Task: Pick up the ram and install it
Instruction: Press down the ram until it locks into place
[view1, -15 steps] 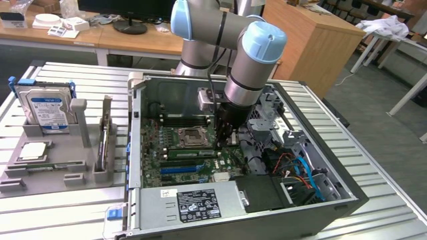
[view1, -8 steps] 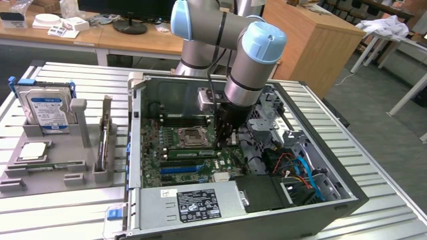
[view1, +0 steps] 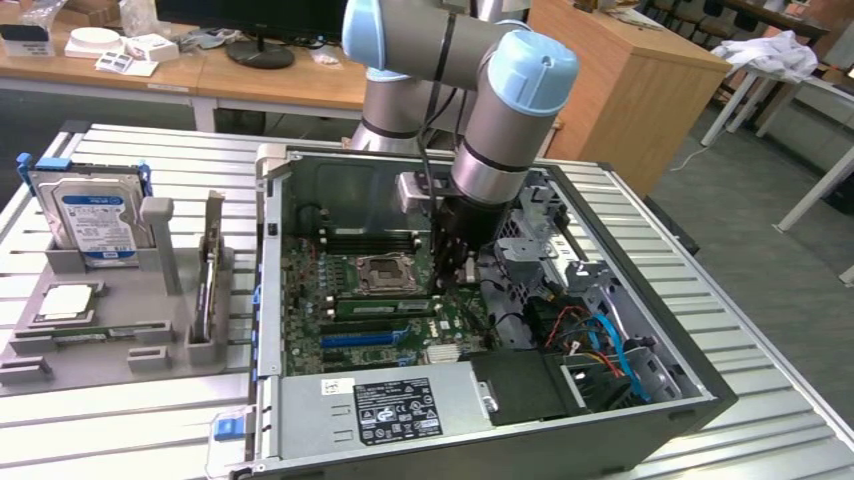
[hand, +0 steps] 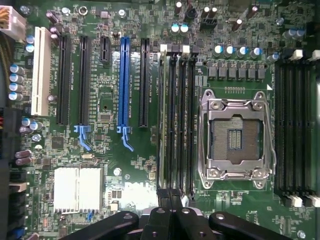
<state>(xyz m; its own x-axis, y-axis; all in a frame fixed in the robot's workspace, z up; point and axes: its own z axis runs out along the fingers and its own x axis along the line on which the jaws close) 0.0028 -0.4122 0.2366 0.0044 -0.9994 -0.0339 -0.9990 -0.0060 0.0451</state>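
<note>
The ram (hand: 162, 117) stands edge-up in the motherboard (hand: 125, 160) slot nearest the blue slot (hand: 123, 85). The gripper (hand: 172, 197) is clenched directly at its end, beside the empty processor socket (hand: 235, 135), inside the open computer case (view1: 667, 400).
</note>
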